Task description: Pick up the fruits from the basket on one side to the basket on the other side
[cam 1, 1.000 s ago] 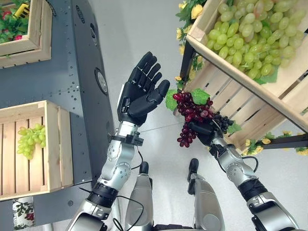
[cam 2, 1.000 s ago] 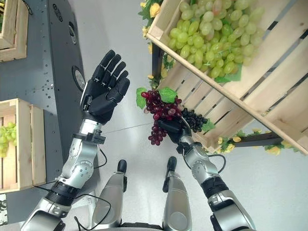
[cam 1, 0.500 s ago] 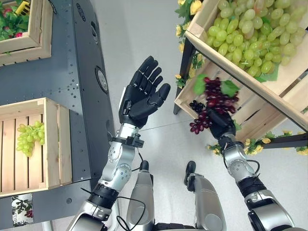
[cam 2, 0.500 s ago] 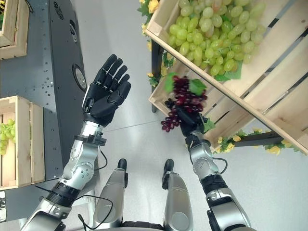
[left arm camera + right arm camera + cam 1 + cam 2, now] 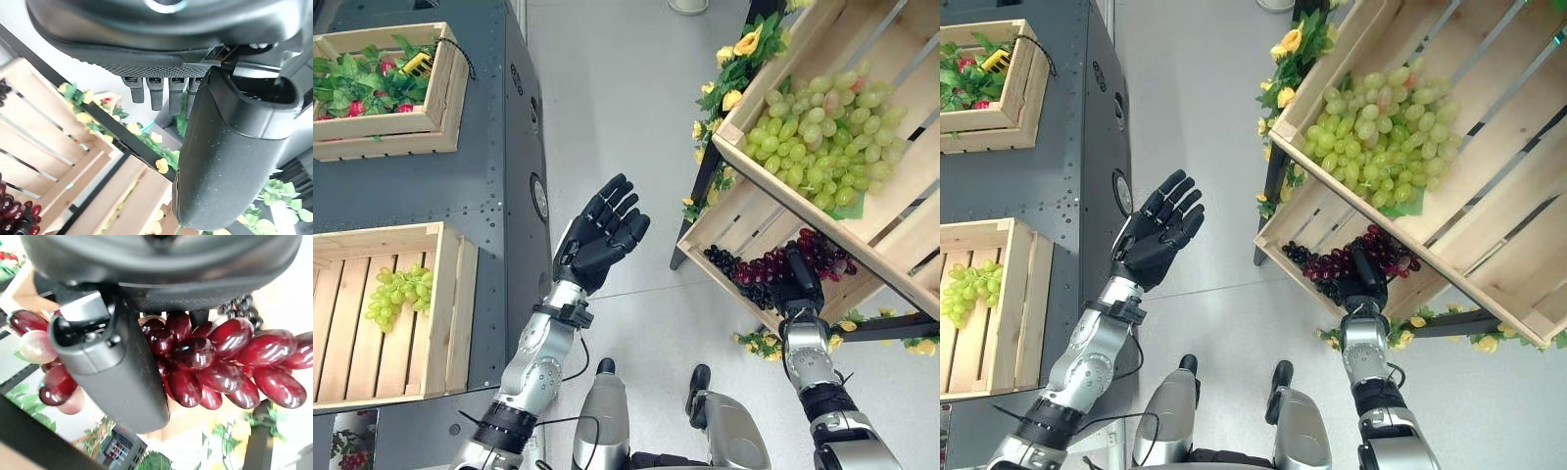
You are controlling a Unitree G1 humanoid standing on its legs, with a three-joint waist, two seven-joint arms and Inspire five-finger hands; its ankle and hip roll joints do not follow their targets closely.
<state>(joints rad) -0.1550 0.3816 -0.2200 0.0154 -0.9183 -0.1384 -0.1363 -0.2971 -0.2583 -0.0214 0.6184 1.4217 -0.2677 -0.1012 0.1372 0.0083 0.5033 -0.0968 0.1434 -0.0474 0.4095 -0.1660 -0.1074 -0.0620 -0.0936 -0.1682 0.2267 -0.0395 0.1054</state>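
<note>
A bunch of red grapes [image 5: 771,265] lies at the lower wooden crate [image 5: 742,211] on the right, beside black grapes [image 5: 722,259]. My right hand [image 5: 798,286] is at that crate with its thumb and fingers curled round the red grapes [image 5: 220,362]. My left hand [image 5: 602,235] is raised over the floor between the two sides, palm sideways and fingers spread, holding nothing. On the left, a wooden crate [image 5: 451,304] on the grey table holds one bunch of green grapes [image 5: 396,294].
An upper slanted crate [image 5: 893,231] above the right one is piled with green grapes [image 5: 813,137]. Yellow flowers [image 5: 736,69] trim the dark rack. A far-left crate [image 5: 440,98] holds leaves and red fruit. Grey floor lies between table and rack.
My right hand has carried the red grapes from mid-air over the floor to the right, into the lower crate. The camera has shifted. My left hand stays raised and open.
</note>
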